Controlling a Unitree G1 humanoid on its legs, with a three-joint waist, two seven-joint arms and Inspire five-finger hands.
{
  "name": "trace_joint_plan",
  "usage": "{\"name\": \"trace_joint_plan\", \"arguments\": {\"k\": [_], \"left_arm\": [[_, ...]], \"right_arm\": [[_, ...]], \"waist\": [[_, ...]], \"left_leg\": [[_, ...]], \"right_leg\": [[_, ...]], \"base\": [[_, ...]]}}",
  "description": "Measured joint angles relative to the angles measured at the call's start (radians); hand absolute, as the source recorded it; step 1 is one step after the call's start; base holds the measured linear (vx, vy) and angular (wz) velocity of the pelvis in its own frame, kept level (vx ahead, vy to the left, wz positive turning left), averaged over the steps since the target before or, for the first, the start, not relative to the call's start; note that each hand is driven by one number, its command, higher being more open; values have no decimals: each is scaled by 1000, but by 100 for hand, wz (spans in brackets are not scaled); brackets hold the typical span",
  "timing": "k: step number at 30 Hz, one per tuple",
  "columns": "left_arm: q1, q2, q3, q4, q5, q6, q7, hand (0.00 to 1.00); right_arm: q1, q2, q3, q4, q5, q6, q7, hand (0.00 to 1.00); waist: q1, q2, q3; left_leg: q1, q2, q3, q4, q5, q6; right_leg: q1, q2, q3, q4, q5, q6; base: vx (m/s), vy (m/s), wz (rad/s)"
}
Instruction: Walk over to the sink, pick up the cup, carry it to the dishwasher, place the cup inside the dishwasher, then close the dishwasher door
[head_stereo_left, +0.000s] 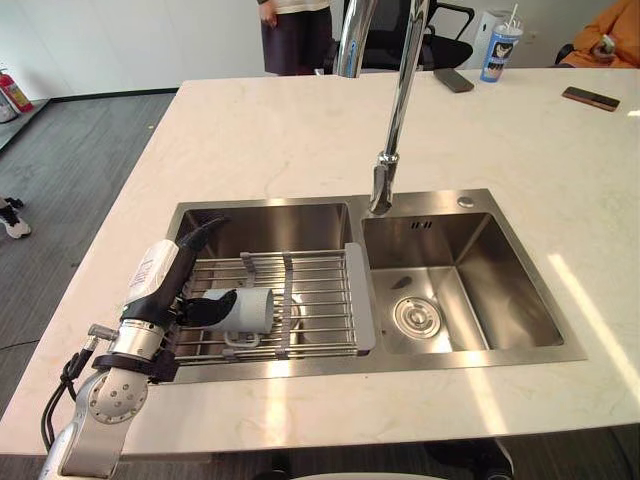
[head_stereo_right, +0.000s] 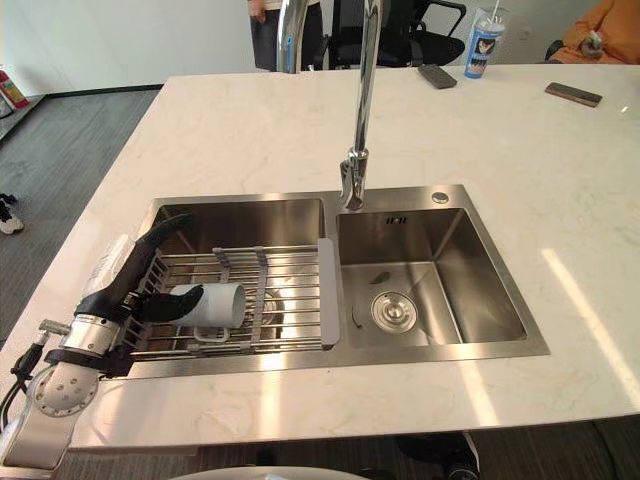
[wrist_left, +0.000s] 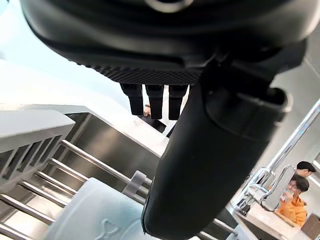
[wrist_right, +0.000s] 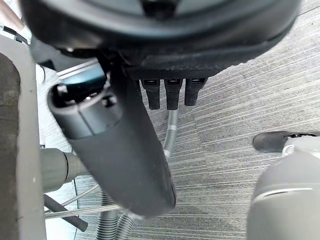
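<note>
There — left hand (head_stereo_left: 163, 287) at the cup (head_stereo_left: 252, 310) on the rack (head_stereo_left: 322, 300).

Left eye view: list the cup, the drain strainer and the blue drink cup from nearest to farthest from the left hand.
1. Cup: on the rack, left basin, beside the left hand.
2. Drain strainer: floor of the right basin.
3. Blue drink cup: far edge of the counter.

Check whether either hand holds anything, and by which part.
Nothing is held. The left hand is open, its thumb against the cup lying on the rack; the right hand is empty.
</note>
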Motion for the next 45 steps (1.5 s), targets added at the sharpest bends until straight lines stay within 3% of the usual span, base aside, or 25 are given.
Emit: {"name": "trace_joint_plan", "arguments": {"k": [6,20,28,36,43,44,45], "left_arm": [[7,50,-2,3,0,-17,-18,90],[61,51,9,30,-68,-24,-20,90],[89,51,9,18,-80,-24,-80,90],[78,108,-73,27,20,-24,-129,90],[-19,152,-145,89,88,-22,-142,90],[-52,158,-172,109,107,-20,-144,30],[-62,160,-178,115,114,-19,-146,30]], "right_arm": [[0,-1,18,2,-13,0,7,90],[19,-7,18,8,-53,3,6,90],[7,-10,20,8,-78,4,6,90],[3,-21,49,8,-87,10,9,90],[-5,-24,60,8,-87,15,11,90],[-6,-24,62,8,-87,15,13,90],[-8,-24,63,8,-87,16,14,90]], "waist": [[5,-1,-5],[8,2,-25],[6,2,-25],[-2,1,-24],[-21,1,-22],[-23,1,-20],[-24,0,-19]], "left_leg": [[10,-8,9,-14,5,5],[33,-11,8,-67,38,6],[33,-11,2,-68,38,6],[33,-11,1,-68,38,6],[33,-11,5,-68,37,6],[32,-11,8,-69,37,6],[32,-11,9,-69,37,6]], "right_leg": [[7,-7,6,-16,13,2],[13,-5,3,-37,22,6],[17,-4,-1,-41,22,7],[17,-4,-1,-43,22,7],[16,-4,3,-44,24,7],[15,-4,5,-46,26,8],[15,-4,6,-47,26,8]], "base": [[-11,26,-4],[-18,0,0],[0,0,0],[0,0,0],[0,0,-1],[0,0,-5],[0,0,-5]]}}
